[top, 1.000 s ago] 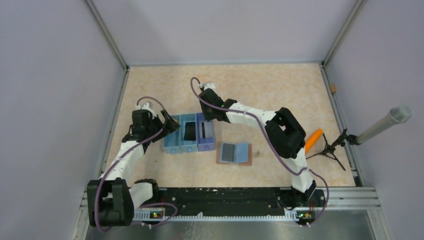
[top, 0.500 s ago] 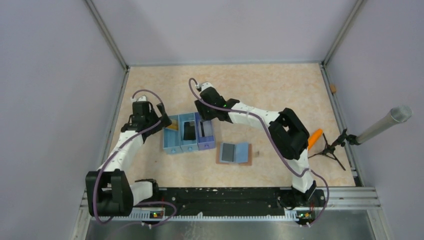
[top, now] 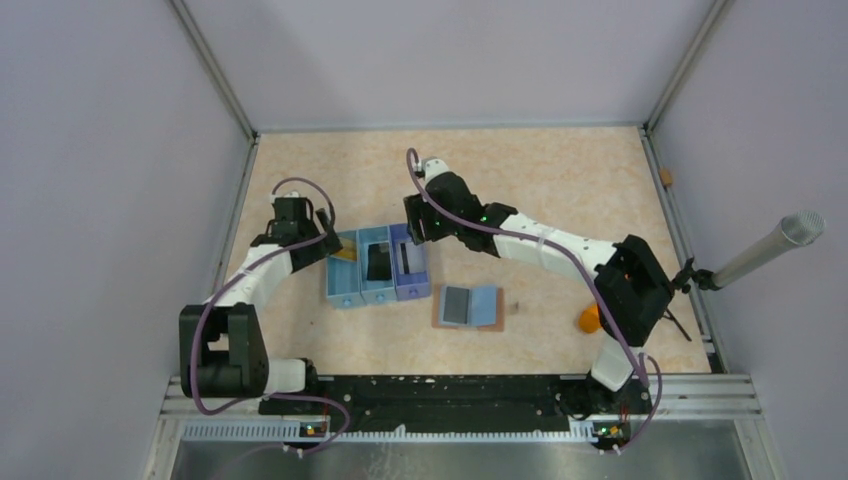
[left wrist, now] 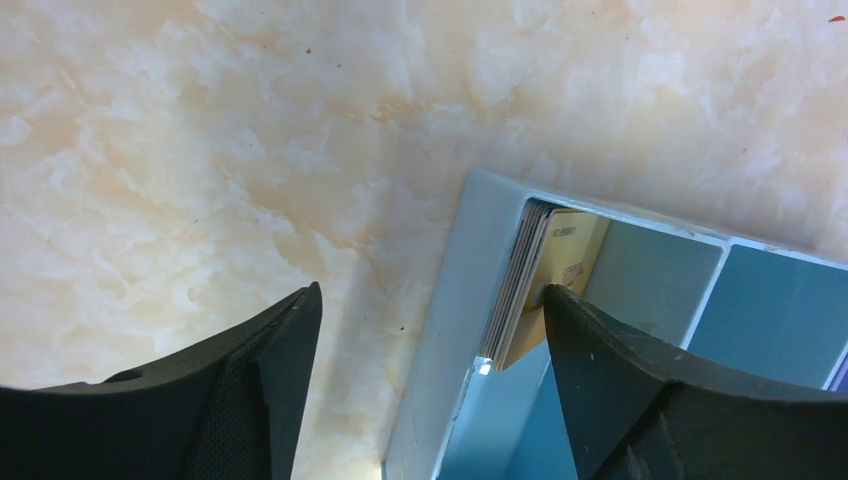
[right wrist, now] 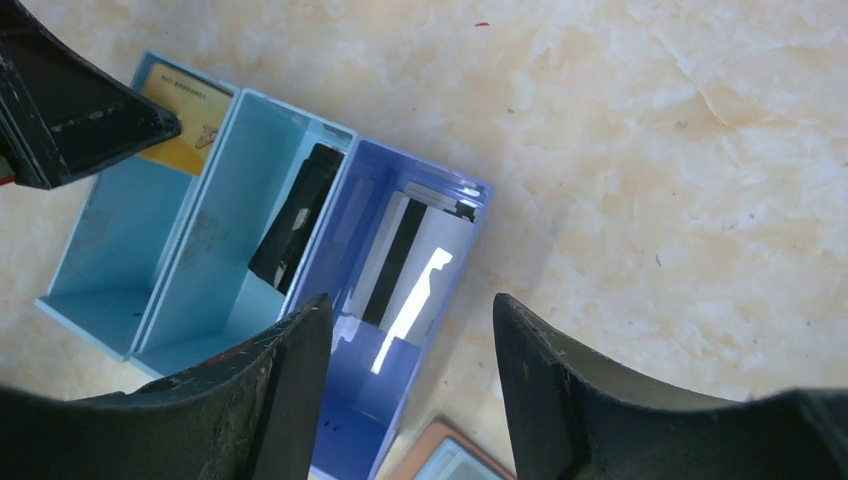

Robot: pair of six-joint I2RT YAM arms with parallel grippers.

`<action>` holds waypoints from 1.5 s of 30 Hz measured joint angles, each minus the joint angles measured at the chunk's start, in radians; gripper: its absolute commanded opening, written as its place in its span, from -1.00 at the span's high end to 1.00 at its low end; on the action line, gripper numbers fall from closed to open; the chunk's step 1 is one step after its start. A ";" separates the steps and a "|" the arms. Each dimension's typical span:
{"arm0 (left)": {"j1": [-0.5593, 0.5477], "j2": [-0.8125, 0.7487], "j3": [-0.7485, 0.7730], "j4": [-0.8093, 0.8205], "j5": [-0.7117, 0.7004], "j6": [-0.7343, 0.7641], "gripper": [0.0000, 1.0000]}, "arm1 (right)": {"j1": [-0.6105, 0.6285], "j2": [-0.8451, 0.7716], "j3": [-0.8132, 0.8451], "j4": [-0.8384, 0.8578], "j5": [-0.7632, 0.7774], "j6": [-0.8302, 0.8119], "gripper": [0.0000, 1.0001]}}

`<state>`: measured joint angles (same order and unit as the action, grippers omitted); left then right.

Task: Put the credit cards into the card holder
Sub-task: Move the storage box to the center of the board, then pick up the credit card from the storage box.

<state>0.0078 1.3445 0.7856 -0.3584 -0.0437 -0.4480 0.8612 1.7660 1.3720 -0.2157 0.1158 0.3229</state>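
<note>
The card holder (top: 468,322) lies open and flat in the middle of the table, brown, with a grey card and a light blue card (top: 485,302) on it. More credit cards stand in the blue three-compartment box (top: 378,290). A yellow-gold stack (left wrist: 548,270) leans in the left compartment, a black one (right wrist: 296,212) in the middle, and a white one with a black stripe (right wrist: 405,262) in the purple one. My left gripper (left wrist: 430,292) is open, astride the box's left wall and the yellow stack. My right gripper (right wrist: 410,305) is open above the purple compartment, holding nothing.
An orange carrot-shaped object (top: 590,318) lies near the right arm's elbow. A microphone on a small tripod (top: 762,255) stands at the right edge. Grey walls close in the table on three sides.
The right gripper has opened, and its elbow has swung right towards the near edge. The left gripper has shifted towards the far end of the left compartment, where the yellow cards now show.
</note>
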 measured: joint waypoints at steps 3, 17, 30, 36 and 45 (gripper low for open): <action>-0.005 -0.001 0.002 0.003 -0.003 0.003 -0.56 | 0.000 -0.035 -0.037 -0.003 0.010 0.007 -0.19; -0.004 -0.060 0.002 -0.002 -0.049 0.006 -0.13 | 0.000 -0.116 -0.082 -0.026 0.059 0.022 -0.18; -0.002 -0.080 0.002 0.013 0.018 0.011 0.46 | 0.000 -0.116 -0.083 -0.040 0.075 0.022 -0.18; 0.000 -0.091 0.002 0.017 0.062 0.014 0.20 | 0.000 -0.116 -0.084 -0.043 0.082 0.022 -0.18; 0.003 -0.074 0.000 0.031 0.083 0.032 -0.30 | 0.000 -0.117 -0.102 -0.053 0.085 0.022 -0.18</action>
<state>0.0105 1.2705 0.7856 -0.3275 0.0395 -0.4160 0.8612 1.6493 1.2697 -0.2684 0.2008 0.3450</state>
